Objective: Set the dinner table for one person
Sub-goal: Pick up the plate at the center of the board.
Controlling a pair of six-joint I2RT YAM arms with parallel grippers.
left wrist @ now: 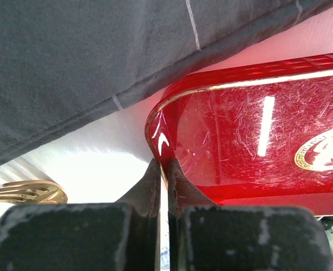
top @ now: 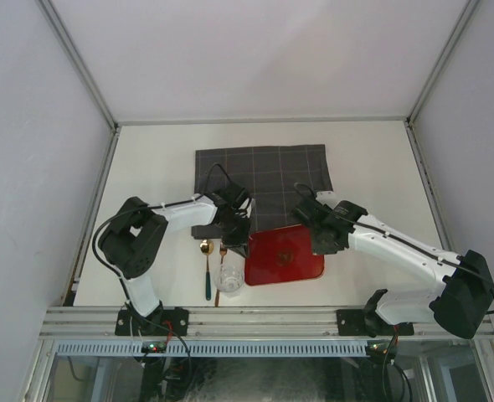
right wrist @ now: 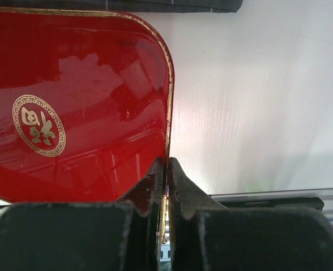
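The dinner table point(top: 146, 167) is lying flat under both sets of jaws, big and off-white. The red tray point(top: 285, 255) is tilted over it, right end up, between the two grippers. The left gripper point(left wrist: 165, 169) is squeezing the tray's left rim tight. The right gripper point(right wrist: 166, 166) is squeezing the right rim the same way. The grey checked cloth point(top: 264, 172) is lying just past the jaws. A spoon point(top: 207, 268), a fork point(top: 222, 260) and a glass point(top: 229, 276) are waiting to the left of the left jaws. I think the arms are getting ready to move the tray onto the cloth. Both will need to be lifting together, bringing it level.
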